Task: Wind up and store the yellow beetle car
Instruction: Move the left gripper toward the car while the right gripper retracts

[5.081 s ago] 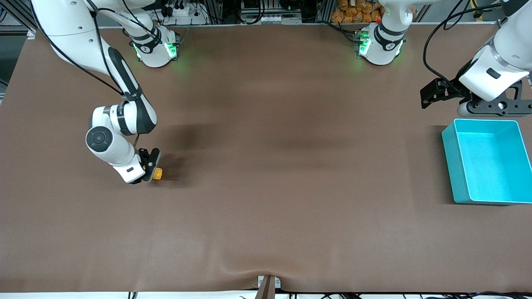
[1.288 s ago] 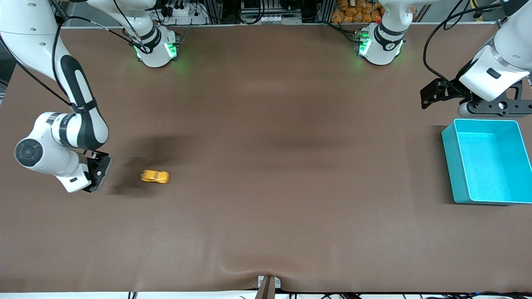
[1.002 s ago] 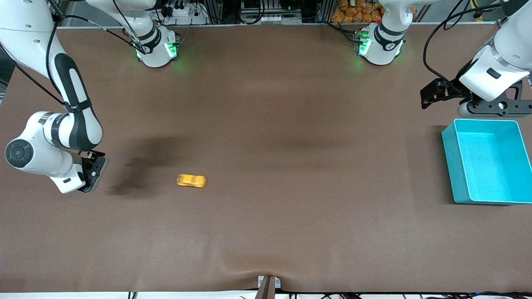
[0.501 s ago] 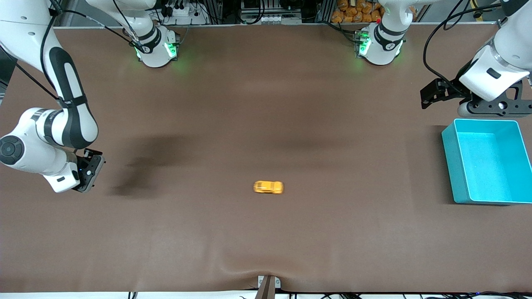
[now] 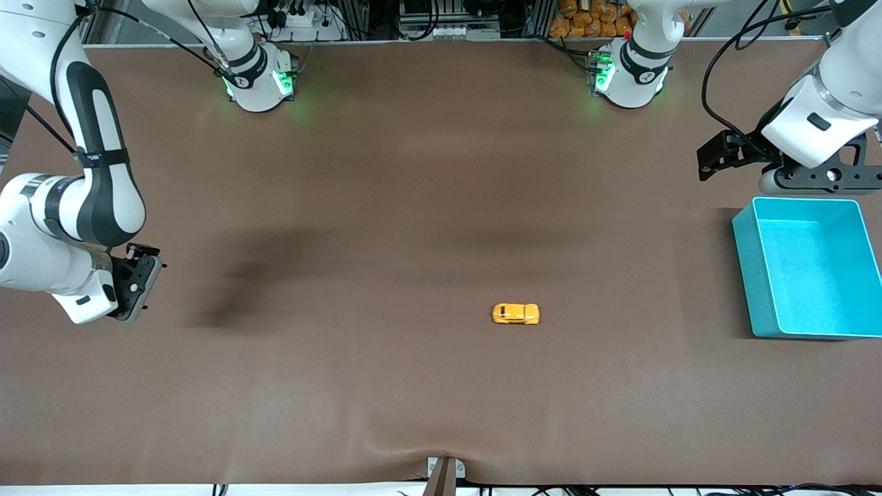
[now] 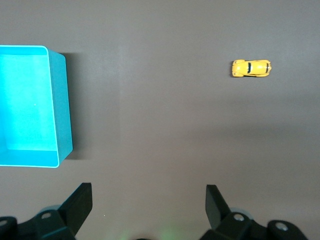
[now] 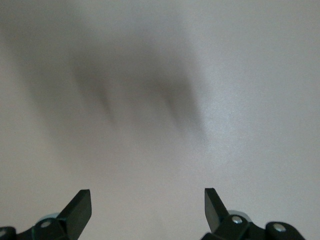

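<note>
A broad table (image 5: 413,172) covered in a plain brown mat fills nearly the whole front view. Two things lie directly on it. The yellow beetle car (image 5: 515,314) sits on its wheels a little right of and below the frame's centre, lengthwise across the picture. The teal bin (image 5: 747,275), open-topped, rests at the right edge of the frame around mid-height, well apart from the car. The mat puckers slightly at the bottom centre edge.

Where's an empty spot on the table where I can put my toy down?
Lots of bare brown table: the whole stretch between the yellow beetle car and the open right gripper, and the strip from the car toward the front camera. It is tighter at the left arm's end, where the teal bin sits and the open left gripper hangs.
</note>
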Robot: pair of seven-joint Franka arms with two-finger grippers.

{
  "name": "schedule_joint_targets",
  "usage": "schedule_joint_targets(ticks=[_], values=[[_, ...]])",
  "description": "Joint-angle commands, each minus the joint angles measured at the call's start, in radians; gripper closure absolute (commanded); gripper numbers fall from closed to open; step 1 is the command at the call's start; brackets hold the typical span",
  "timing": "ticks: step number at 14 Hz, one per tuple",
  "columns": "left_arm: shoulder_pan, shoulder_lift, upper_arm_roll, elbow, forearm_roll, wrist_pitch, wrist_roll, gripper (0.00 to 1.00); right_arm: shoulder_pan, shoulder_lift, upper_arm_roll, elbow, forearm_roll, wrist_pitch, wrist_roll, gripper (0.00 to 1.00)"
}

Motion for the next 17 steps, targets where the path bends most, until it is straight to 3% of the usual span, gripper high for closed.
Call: schedule_joint_targets(ticks=[1,6,9,12,14,17], values=[[0.008,0.003,-0.001,-0.002,0.026,0.005,-0.007,0.00,0.003,-0.028,0.003,0.017,0.017,-0.024,0.039,0.00],[0.010,0.023,0.006,0.005,0.015,0.035,-0.006,0.00,0.001,-0.051,0.021,0.089,0.016,-0.049,0.099,0.00],[0.010,0.040,0.006,0.005,-0.016,0.104,-0.004,0.00,0.003,-0.063,0.023,0.152,0.016,-0.135,0.176,0.00],[0.007,0.136,0.007,0.005,-0.065,0.234,-0.050,0.00,0.012,-0.080,0.027,0.231,0.016,-0.196,0.305,0.00],[-0.016,0.265,0.001,0.016,-0.039,0.349,-0.188,0.00,0.013,-0.077,0.027,0.284,0.013,-0.201,0.319,0.00],[-0.096,0.407,-0.002,0.109,-0.014,0.477,-0.369,0.00,0.015,-0.074,0.026,0.337,0.008,-0.201,0.406,0.00]])
